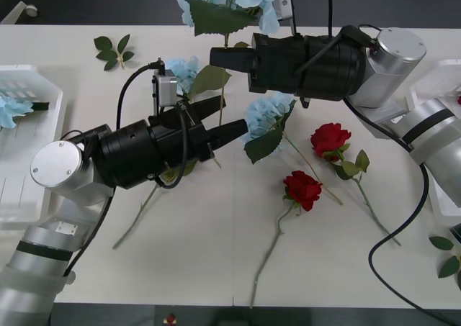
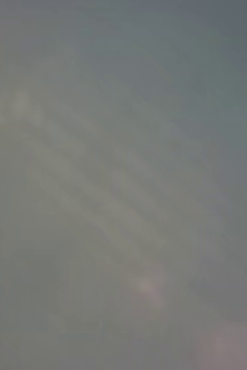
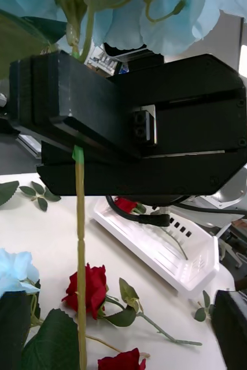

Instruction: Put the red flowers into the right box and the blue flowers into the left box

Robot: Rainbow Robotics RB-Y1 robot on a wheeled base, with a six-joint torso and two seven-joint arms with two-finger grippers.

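Observation:
My right gripper is shut on the thin green stem of a blue flower, holding it upright above the table's far middle. The left wrist view shows that same gripper pinching the stem, which hangs down between my left gripper's open black fingers. In the front view my left gripper is open just below the right one. Two more blue flowers lie near it, and one lies in the left box. Two red flowers lie right of centre. The right box holds a red flower.
Loose green leaf sprigs lie at the far left and the near right edge. The right box sits behind my right arm. Cables trail from both arms. The right wrist view is a grey blur.

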